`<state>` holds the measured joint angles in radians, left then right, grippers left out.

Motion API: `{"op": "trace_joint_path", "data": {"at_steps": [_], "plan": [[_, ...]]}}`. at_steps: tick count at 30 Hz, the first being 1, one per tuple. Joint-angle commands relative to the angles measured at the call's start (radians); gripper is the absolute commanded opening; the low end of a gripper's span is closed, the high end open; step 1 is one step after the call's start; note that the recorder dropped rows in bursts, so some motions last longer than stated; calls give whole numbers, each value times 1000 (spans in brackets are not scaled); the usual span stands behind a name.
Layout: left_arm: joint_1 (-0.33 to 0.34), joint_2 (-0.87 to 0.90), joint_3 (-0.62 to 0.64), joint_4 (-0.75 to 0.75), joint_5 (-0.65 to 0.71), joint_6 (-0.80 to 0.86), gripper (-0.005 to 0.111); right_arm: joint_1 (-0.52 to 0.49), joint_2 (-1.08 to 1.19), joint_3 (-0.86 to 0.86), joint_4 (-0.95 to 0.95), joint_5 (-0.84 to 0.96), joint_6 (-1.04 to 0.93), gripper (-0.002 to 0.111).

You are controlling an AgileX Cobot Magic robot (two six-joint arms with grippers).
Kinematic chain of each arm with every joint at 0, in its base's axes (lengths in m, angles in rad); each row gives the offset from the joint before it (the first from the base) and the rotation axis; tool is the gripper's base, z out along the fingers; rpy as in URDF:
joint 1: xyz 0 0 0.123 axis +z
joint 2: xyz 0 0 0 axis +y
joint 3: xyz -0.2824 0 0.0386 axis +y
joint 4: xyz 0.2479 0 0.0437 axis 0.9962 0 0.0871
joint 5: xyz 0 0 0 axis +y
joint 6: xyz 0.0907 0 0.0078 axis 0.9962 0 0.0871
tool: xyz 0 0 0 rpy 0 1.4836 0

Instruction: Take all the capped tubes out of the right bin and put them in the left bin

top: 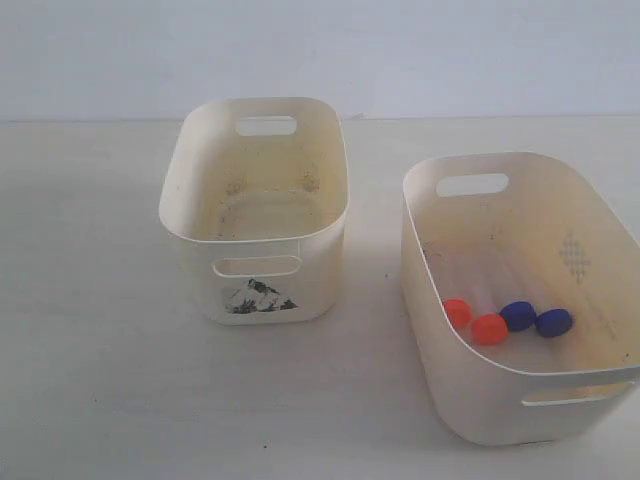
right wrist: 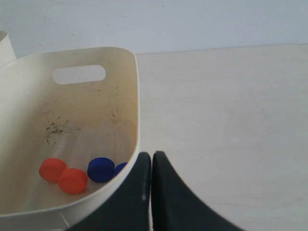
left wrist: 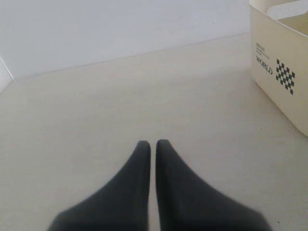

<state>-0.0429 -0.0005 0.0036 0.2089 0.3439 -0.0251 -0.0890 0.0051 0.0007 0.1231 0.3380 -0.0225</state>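
1. Capped tubes (top: 505,320): all 4 lie on the floor of the right bin (top: 470,390). They sit side by side in a row, caps toward its near wall and clear bodies pointing to the far end.
2. Count: 2 orange-red caps (top: 489,329) close together, then 2 blue caps (top: 517,316) right beside them. The orange pair is on the side nearer the left bin (top: 200,270).
3. Bins: 2, both cream, standing apart on a pale table (top: 90,360) w/ a bare strip between. The left bin is the narrower one, w/ a mountain picture (top: 258,297) on its front. Its floor shows specks & stains.
4. Handle slots (top: 266,126): 2 visible per bin, 4 in all.
5. In the way: the right bin's tall walls ring the tubes. In the right wrist view its rim cuts off part of one blue cap.
6. Right gripper (right wrist: 151,156): jaws pressed together, nothing in them. It sits just outside the right bin's wall.
7. Left gripper (left wrist: 153,144): jaws nearly meeting w/ a hairline slit, nothing held, over bare table. Nearby is a cream tub side (left wrist: 279,77) w/ "WORLD" print & a checker mark; can't tell which bin.
8. Behind it all: a plain pale wall (top: 320,50).
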Motion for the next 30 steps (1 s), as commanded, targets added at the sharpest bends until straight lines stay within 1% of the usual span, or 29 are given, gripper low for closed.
{"op": "trace_joint_path", "data": {"at_steps": [1, 24, 25, 30], "plan": [[-1, 0, -4, -3, -4, -10, 4, -1, -5, -1, 0, -9, -1, 0], [-1, 0, -4, -3, -4, -10, 4, -1, -5, -1, 0, -15, -1, 0], [-1, 0, -4, -3, -4, -10, 4, -1, -5, -1, 0, -26, -1, 0], [-1, 0, -4, -3, -4, -10, 4, -1, -5, -1, 0, -240, -1, 0]]}}
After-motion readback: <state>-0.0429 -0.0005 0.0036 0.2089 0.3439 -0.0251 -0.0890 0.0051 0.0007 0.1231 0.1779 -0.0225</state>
